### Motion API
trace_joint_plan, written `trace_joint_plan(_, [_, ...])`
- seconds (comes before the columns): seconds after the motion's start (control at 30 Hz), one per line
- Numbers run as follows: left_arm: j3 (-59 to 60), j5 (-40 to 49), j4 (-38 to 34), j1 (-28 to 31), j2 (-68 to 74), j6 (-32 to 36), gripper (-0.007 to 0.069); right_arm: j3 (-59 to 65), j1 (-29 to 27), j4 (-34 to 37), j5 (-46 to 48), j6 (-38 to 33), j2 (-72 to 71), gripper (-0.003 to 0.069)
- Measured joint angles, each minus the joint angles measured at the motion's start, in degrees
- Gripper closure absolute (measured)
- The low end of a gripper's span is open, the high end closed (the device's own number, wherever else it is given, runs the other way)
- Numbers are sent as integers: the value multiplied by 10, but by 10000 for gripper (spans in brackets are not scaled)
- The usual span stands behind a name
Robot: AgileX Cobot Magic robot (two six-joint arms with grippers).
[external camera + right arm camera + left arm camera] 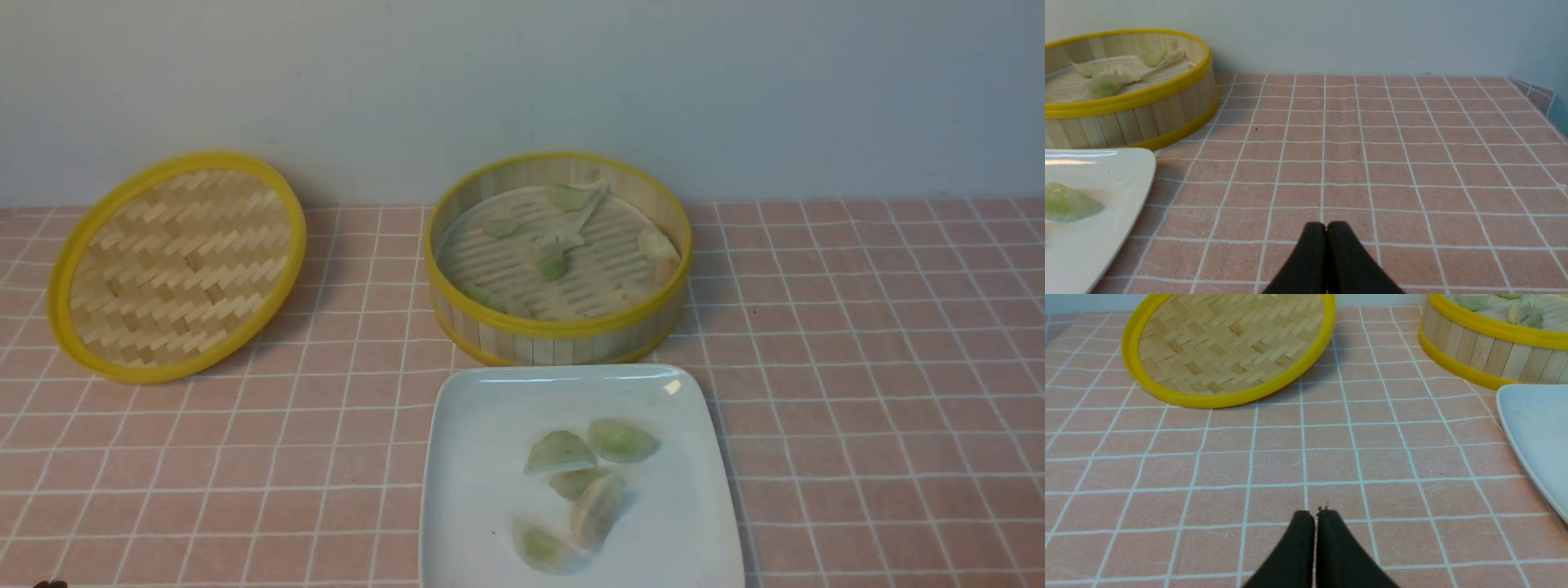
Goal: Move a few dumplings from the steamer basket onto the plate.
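Note:
The bamboo steamer basket (563, 333) stands at the back centre with several dumplings (552, 266) on its slatted floor. The white square plate (482, 408) lies in front of it and holds several dumplings (558, 453) in a cluster. The basket (1478, 347) and the plate's edge (1531, 428) show in the left wrist view; the basket (1139, 118), the plate (1126, 171) and one dumpling (1067, 203) show in the right wrist view. My left gripper (1315, 514) is shut and empty over the cloth left of the plate. My right gripper (1326, 225) is shut and empty right of the plate. Neither gripper shows in the front view.
The flat woven lid (175, 265) with a yellow rim leans at the back left, also in the left wrist view (1229, 347). A pink checked cloth (882, 367) covers the table. A pale wall runs behind. The cloth's far right corner (1545, 98) shows in the right wrist view.

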Motion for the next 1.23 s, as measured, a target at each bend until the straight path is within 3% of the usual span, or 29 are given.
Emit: trace_joint_plan(1.23, [0, 0, 0, 0, 0, 0, 631, 0, 0, 1, 2, 11, 0, 673])
